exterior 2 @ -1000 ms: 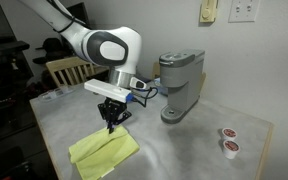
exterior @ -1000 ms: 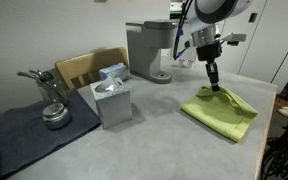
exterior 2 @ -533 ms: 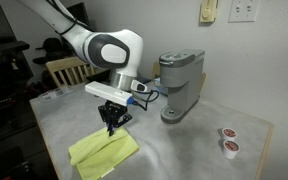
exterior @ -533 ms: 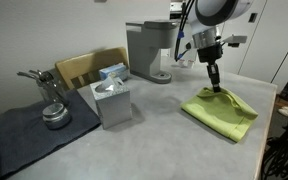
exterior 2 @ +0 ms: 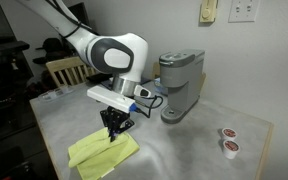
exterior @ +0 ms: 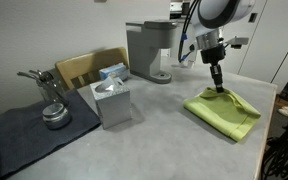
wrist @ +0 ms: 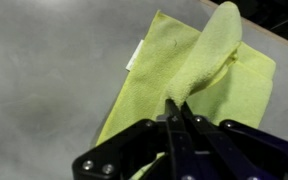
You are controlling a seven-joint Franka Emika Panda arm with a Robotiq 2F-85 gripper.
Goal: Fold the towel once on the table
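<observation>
Towel [wrist: 184, 70] — plain yellow-green, small white tag at one edge. Table [exterior: 154, 135] light grey, faintly mottled. Mat [exterior: 24, 135] dark grey-blue. Coffee machine [exterior: 147, 50] grey. Tissue box [exterior: 112, 102] silver-grey. Chair back [exterior: 82, 68] tan. Gripper [wrist: 174, 105] black — arm [exterior 2: 109, 50] white.

Both exterior cams sit mid-range above the table [exterior: 154, 140], facing across it from differing sides, sharing towel [exterior: 224, 110], coffee maker [exterior: 149, 48], my arm [exterior 2: 109, 50]; wrist cam looks down close past my gripper [wrist: 174, 108].
</observation>
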